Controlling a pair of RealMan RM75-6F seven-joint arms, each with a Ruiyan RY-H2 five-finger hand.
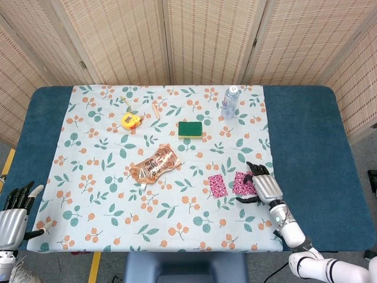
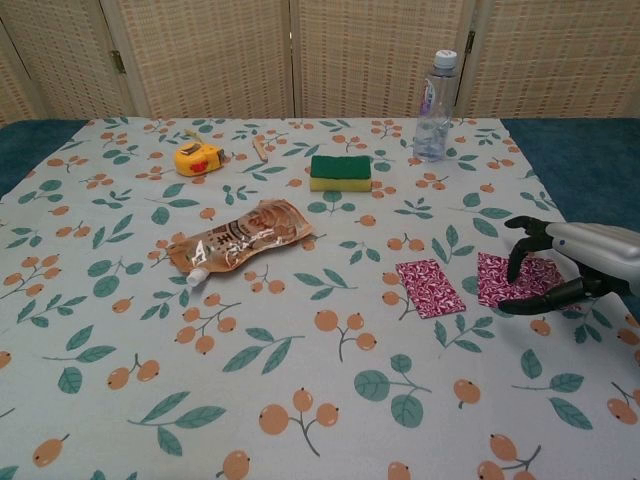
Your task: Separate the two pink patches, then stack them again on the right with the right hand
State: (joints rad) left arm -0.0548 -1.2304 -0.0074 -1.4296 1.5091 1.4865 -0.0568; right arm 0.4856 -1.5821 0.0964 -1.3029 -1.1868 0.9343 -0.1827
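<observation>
Separation looks unfinished: three pink patches lying flat, two of them overlapping, right of centre in the lower half of the head view, the left patch (image 1: pixel 216 185) bare and the right pair (image 1: pixel 244 183) partly under the right hand (image 1: pixel 264 185). Separating step still in hand, by the look of it. Right hand arched over the right pair, fingers (image 2: pixel 519 250) curved down with a tip at or just above its middle, thumb low along the near edge; nothing lifted, and contact with the fabric too fine to tell (chest view shows the pair flat on the cloth). Next move, as a judgement: slide the top patch of the right pair off to the right, so that all three lie apart; thin fabric on a tablecloth (image 1: pixel 88 177), so likely a slide or a nip at the rim rather than a grasp from above.

Left hand (image 1: pixel 13 213) at the bottom left corner of the head view, off the cloth, fingers apart, holding nothing.

Count: three pink patches; one green sponge (image 1: pixel 190 130) above centre; one water bottle (image 1: pixel 229 102) upper right of centre; one yellow tape measure (image 1: pixel 131 120) upper left; one orange pouch (image 1: pixel 154 165) at centre; one small tan item beside the tape measure, too small to name.
</observation>
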